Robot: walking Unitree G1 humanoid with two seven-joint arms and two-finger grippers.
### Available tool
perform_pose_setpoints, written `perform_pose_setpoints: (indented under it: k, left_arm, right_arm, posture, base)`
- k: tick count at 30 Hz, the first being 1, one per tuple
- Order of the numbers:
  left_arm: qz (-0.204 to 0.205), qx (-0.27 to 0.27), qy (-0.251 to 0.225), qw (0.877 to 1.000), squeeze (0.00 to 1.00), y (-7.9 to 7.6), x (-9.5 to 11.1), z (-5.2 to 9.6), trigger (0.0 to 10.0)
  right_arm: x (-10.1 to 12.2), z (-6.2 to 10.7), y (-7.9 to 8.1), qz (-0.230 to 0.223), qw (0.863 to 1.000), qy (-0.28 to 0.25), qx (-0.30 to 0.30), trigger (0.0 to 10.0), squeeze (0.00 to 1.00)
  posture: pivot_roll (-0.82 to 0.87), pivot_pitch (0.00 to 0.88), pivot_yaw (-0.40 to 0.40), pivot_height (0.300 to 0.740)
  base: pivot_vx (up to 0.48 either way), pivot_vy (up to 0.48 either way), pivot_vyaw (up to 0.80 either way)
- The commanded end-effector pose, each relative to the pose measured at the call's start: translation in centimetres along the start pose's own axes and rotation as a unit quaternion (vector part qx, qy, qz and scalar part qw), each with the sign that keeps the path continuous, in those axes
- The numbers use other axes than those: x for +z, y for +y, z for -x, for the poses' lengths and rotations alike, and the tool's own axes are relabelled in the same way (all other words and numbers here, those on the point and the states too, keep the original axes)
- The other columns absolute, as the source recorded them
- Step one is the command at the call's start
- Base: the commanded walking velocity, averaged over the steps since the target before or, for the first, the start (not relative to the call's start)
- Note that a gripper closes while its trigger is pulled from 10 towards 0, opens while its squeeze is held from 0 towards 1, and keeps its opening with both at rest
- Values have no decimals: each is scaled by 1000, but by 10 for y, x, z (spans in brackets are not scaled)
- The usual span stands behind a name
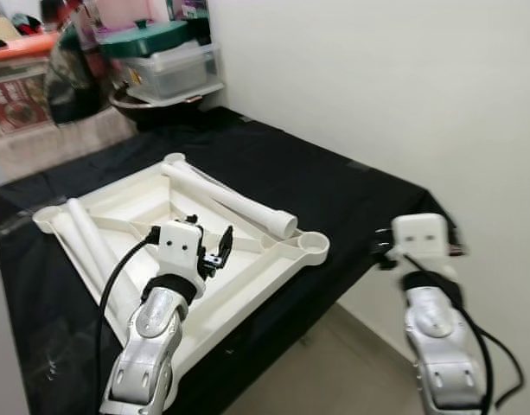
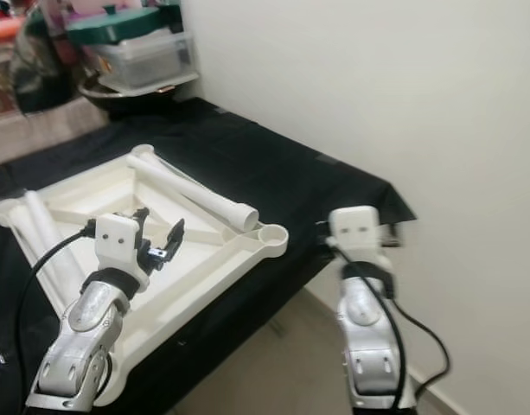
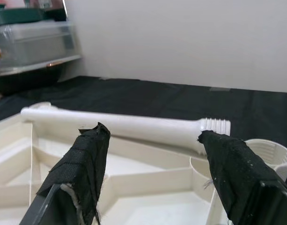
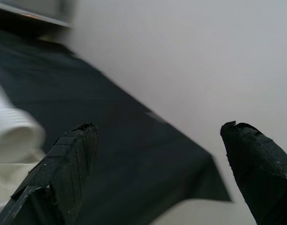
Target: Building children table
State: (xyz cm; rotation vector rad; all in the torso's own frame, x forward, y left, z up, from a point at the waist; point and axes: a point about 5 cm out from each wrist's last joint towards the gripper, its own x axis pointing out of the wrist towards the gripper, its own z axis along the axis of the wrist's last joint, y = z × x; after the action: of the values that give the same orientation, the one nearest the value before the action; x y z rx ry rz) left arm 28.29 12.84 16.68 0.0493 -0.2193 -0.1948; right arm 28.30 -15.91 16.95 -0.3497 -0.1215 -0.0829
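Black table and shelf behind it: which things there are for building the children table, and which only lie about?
For the job:
- upturned white tabletop
- threaded leg lying across it
- two more legs along its far-left side
- left gripper, open over the tabletop
- right gripper, open beside the table edge

Only lying about:
- clear storage box
- green lid
- dark bowl

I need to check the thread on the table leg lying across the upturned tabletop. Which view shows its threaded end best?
The left wrist view: the table leg lies close ahead, its ridged threaded end sharp beside the corner socket. Both eye views show the whole leg from farther off, threads too small. The right wrist view catches only a blurred white end.
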Motion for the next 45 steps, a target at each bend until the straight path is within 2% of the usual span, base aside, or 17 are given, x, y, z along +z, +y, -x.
perform_pose_setpoints:
  k: [1, 4, 7, 13, 21, 25, 45]
  left_arm:
    - [-19, 7, 2, 1000, 0, 4, 0, 2, 10000]
    - [-23, 8, 2, 1000, 0, 5, 0, 2, 10000]
    - [-29, 12, 11, 999, 0, 10, -3, 1, 10000]
    - [-30, -12, 19, 999, 0, -1, -6, 1, 10000]
    - [-32, -14, 21, 999, 0, -1, -6, 0, 10000]
    - [-35, -15, 20, 999, 0, 0, -4, 0, 10000]
    - [-37, -23, 24, 999, 0, -4, -5, -2, 10000]
  right_arm:
    - [-6, 2, 6, -6, 1000, 10, 22, 10000, 0]
    - [-8, 2, 10, -7, 999, 11, 32, 10000, 0]
    - [-5, 5, 23, -2, 998, -2, 68, 10000, 0]
    - [-5, 4, 20, -12, 997, -9, 74, 10000, 0]
    - [-4, 3, 21, -4, 997, -11, 79, 10000, 0]
    - [-3, 4, 28, 26, 995, -10, 97, 10000, 0]
    - [0, 3, 28, 22, 993, -22, 113, 10000, 0]
  posture:
    - [51, 0, -64, 740]
    - [51, 0, -64, 740]
    - [31, 0, -38, 740]
    - [17, 0, -22, 740]
    - [14, 0, -22, 740]
    - [10, 0, -24, 740]
    - [0, 0, -15, 740]
  base:
    - [0, 0, 0]
    - [0, 0, 0]
    - [0, 0, 0]
    - [0, 0, 0]
    - [0, 0, 0]
    - [0, 0, 800]
    - [0, 0, 800]
